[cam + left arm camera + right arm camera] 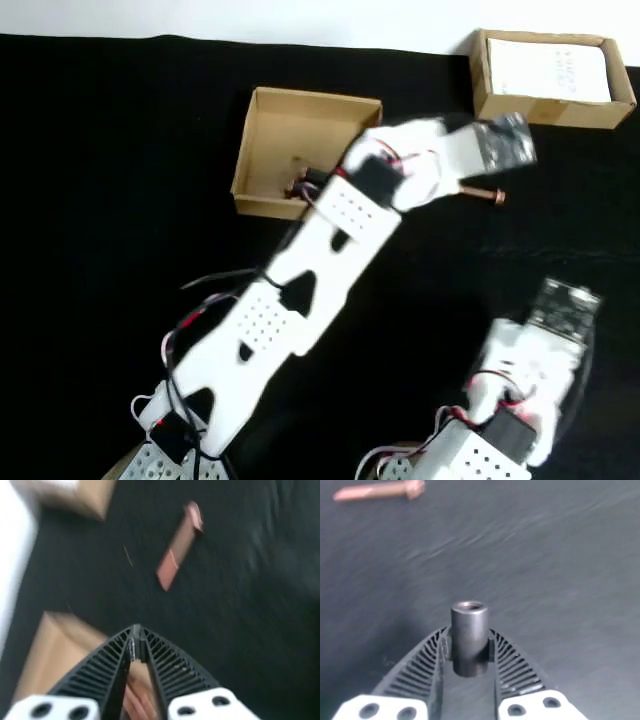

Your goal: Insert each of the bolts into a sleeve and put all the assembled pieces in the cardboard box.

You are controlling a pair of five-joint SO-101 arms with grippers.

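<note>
A copper bolt lies on the black cloth, right of the open cardboard box. Copper pieces rest in the box by its front wall. My left arm stretches over the box's front right corner. The left gripper is shut with nothing in it, above the cloth right of the box, and the bolt lies beyond its tips. My right gripper is shut on a dark grey sleeve, held upright with its hole facing up. The bolt lies farther off on the cloth.
A second cardboard box holding white paper stands at the back right. The right arm sits near the front right edge. Black cloth covers the table, with free room at the left and between the arms.
</note>
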